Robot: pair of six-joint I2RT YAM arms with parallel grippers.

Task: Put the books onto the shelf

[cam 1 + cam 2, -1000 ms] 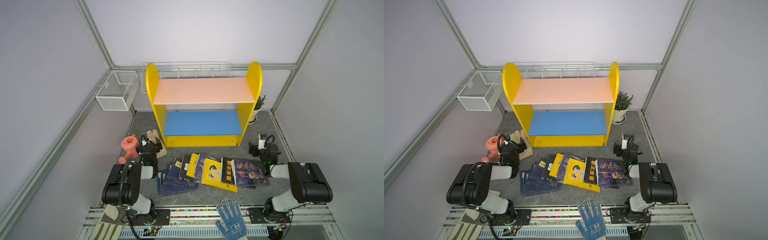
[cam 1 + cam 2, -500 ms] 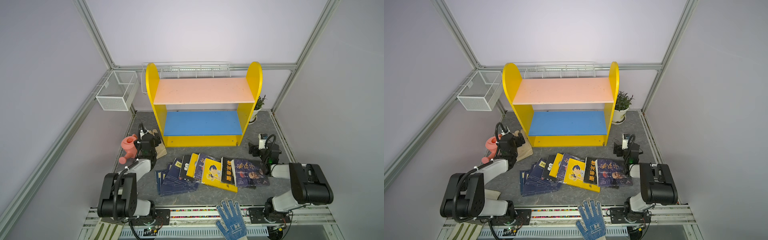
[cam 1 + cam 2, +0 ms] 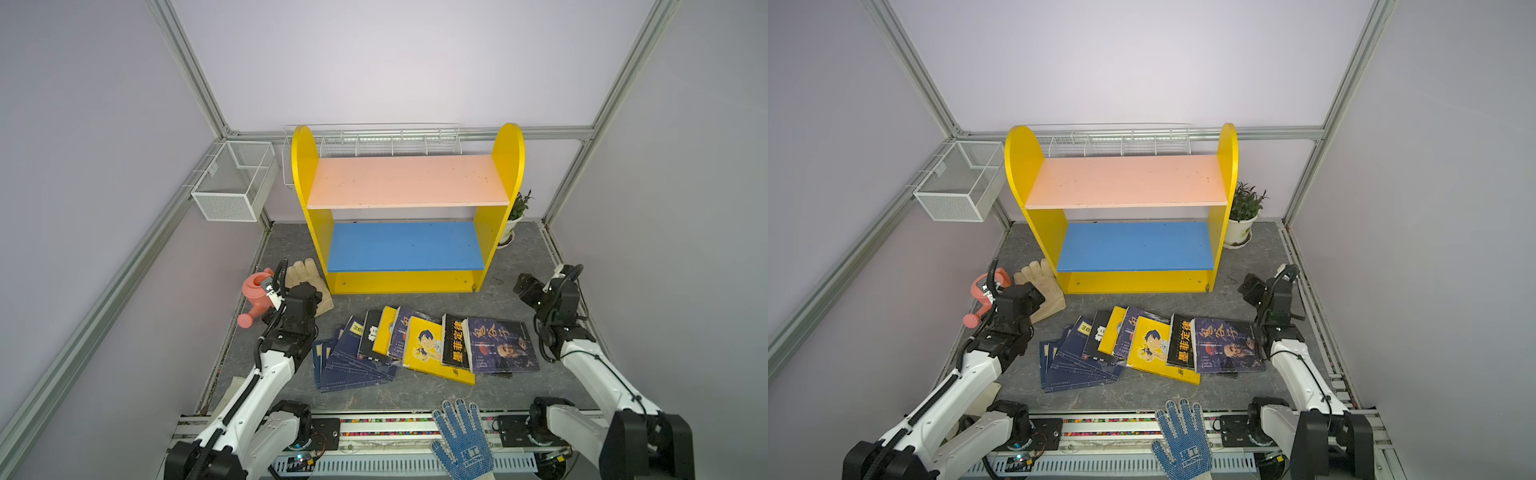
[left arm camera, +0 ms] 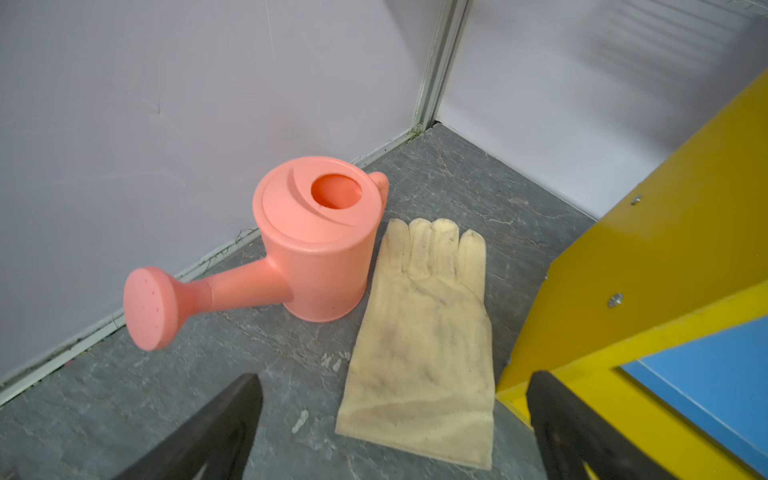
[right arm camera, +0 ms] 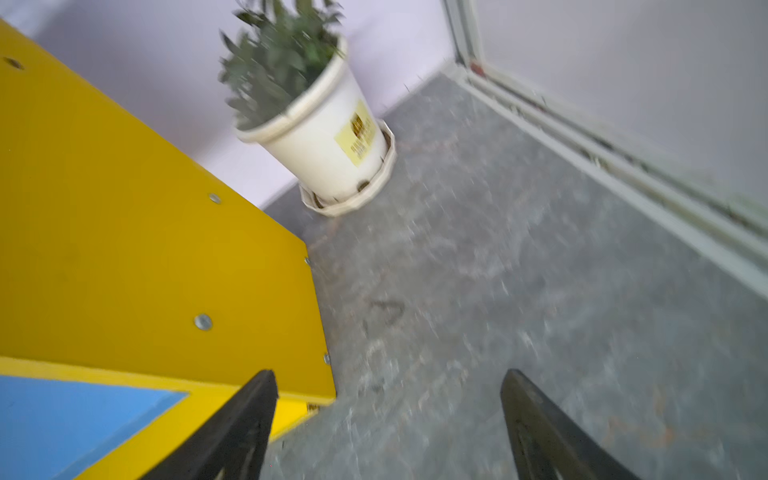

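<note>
Recorded left claw [image 3: 312, 296] pushed out from folded pose to left middle, wide open, empty; right claw [image 3: 523, 286] open, empty. Books [image 3: 419, 349] left fanned lower centre on desk [image 3: 415, 395]; shelf [image 3: 407, 180] bare. Nothing grasped.

Pale lilac walls [image 3: 374, 62], aluminium frame posts [image 3: 193, 70] — grey marbled floor [image 3: 415, 399]

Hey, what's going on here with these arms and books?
Two robot arms are set to shelve the books, but none is up yet. They lie fanned out on the table before the shelf, both boards bare. Both tools are open and hold nothing: the left tool over a beige glove, the right tool near the shelf's right front corner.
</note>
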